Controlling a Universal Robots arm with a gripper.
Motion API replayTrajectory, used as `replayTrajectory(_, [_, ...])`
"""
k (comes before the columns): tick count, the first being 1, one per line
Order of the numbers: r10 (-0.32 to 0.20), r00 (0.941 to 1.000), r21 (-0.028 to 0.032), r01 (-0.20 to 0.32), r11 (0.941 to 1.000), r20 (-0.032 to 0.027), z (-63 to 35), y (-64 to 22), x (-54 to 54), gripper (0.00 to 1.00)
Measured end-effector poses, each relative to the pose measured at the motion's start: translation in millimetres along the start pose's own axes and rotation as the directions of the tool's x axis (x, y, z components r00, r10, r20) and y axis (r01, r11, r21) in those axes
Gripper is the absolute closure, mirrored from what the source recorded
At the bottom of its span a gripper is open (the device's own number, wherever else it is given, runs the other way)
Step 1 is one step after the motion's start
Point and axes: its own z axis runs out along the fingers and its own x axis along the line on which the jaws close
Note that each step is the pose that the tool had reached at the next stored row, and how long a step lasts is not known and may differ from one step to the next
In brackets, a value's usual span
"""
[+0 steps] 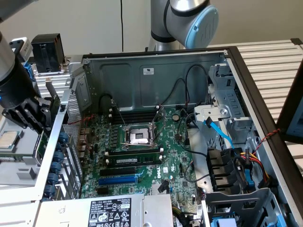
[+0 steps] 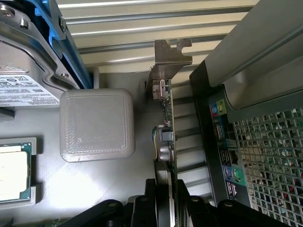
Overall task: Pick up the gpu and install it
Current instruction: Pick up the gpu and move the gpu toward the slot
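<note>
The gpu (image 2: 166, 118) stands on edge on the grey tray (image 2: 94, 184), outside the computer case. It is a thin green card, and its silver end bracket (image 2: 171, 59) is at the end far from me. My gripper (image 2: 166, 189) straddles the near end of the card, one black finger (image 2: 150, 198) against each face, so it looks shut on it. In the exterior view my gripper (image 1: 45, 116) hangs at the far left, just outside the case's rear wall.
The open case (image 1: 156, 71) holds the large green motherboard (image 1: 142, 156) with a memory stick (image 1: 132, 158) seated. On the tray lie a grey square block (image 2: 97, 124) and a CPU (image 2: 12, 172). The case's rear port panel (image 2: 227, 156) and grille (image 2: 270, 161) stand close beside the card.
</note>
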Motion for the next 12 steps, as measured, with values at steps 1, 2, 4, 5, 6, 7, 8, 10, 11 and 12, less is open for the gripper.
replayTrajectory(1, [0.000, 1.0000, -0.0001, 0.000, 1.0000, 0.0000, 0.0, 0.0, 0.0, 0.72])
replayTrajectory(2, [0.000, 1.0000, -0.0002, 0.000, 1.0000, 0.0002, -0.1, 0.0, -0.1, 0.72])
replayTrajectory(4, [0.000, 1.0000, -0.0004, 0.000, 1.0000, 0.0005, -0.3, -0.3, -0.3, 0.72])
replayTrajectory(5, [0.000, 1.0000, -0.0004, 0.000, 1.0000, 0.0004, -0.4, -0.4, -0.4, 0.72])
replayTrajectory(6, [0.000, 1.0000, -0.0002, 0.000, 1.0000, 0.0001, -0.8, -0.5, -0.5, 0.72])
replayTrajectory(7, [0.000, 1.0000, -0.0002, 0.000, 1.0000, -0.0001, -1.3, -0.5, -0.9, 0.72])
replayTrajectory(8, [0.000, 1.0000, -0.0005, 0.000, 1.0000, 0.0000, -1.8, -0.5, -1.4, 0.72])
replayTrajectory(10, [0.000, 1.0000, -0.0014, 0.000, 1.0000, -0.0001, -1.8, -0.7, -1.8, 0.72])
replayTrajectory(11, [0.001, 1.0000, -0.0019, -0.001, 1.0000, -0.0002, -1.8, -0.7, -1.9, 0.72])
replayTrajectory(12, [0.001, 1.0000, -0.0028, -0.001, 1.0000, -0.0009, -2.0, -1.0, -2.1, 0.72])
